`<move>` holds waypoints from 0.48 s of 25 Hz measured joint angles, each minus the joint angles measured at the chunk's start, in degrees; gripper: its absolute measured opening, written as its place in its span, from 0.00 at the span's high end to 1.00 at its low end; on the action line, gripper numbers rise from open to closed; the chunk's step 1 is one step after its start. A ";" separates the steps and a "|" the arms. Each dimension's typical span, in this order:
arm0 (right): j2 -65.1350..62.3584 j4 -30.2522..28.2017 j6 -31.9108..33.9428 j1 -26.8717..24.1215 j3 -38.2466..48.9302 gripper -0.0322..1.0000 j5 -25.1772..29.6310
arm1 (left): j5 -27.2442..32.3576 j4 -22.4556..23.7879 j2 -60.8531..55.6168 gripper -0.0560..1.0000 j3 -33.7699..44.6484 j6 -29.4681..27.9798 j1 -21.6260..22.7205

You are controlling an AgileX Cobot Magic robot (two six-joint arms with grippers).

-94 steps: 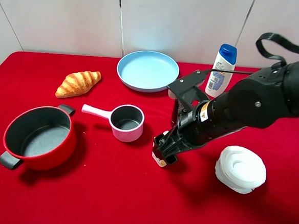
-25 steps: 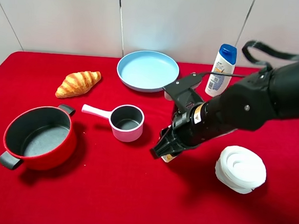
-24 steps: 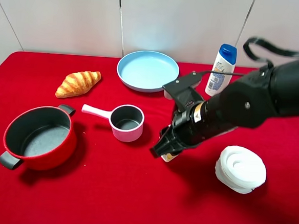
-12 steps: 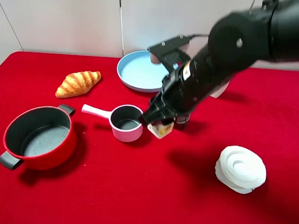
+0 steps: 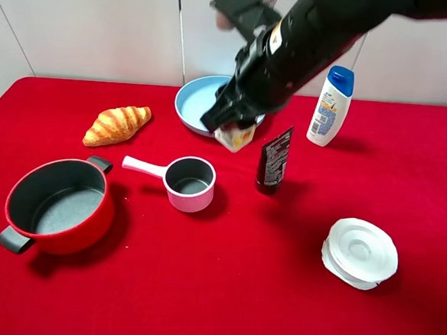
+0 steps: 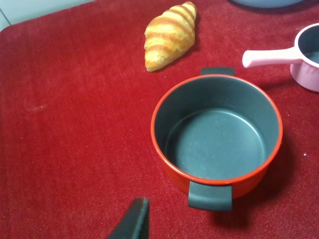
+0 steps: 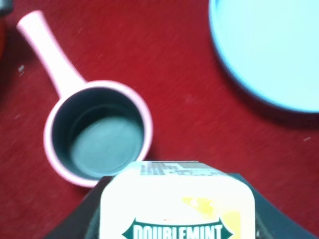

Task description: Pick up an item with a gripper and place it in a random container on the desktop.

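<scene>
My right gripper (image 5: 232, 127) is shut on the small white carton (image 5: 235, 137) with yellow-orange print and holds it in the air over the near edge of the light blue plate (image 5: 194, 100). In the right wrist view the carton (image 7: 177, 201) fills the bottom, with dark jaws on both sides. Below it there are the pink saucepan (image 7: 97, 134) and the plate (image 7: 269, 50). Of my left gripper only one dark fingertip (image 6: 134, 224) shows, above the red cloth (image 6: 60, 124) near the red pot (image 6: 217, 139).
A black tube (image 5: 274, 161) stands right of the carton. A white-blue shampoo bottle (image 5: 330, 106) stands at the back right. A white round lid-like object (image 5: 360, 252) lies at the front right. The pink saucepan (image 5: 189, 183), red pot (image 5: 60, 204) and croissant (image 5: 117, 124) are on the left.
My right gripper has lifted the carton off the cloth beside the black tube and carried it up and back to the plate's near edge. The tube now stands uncovered.
</scene>
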 joint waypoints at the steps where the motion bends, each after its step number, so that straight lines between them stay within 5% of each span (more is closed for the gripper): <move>1: 0.00 -0.55 -0.17 -0.49 -0.90 0.64 0.23 | 0.00 0.00 0.00 0.01 0.00 0.00 0.00; 12: 2.72 -2.54 -4.33 -4.62 -12.29 0.64 2.11 | 0.00 0.00 0.00 0.01 0.00 0.00 0.00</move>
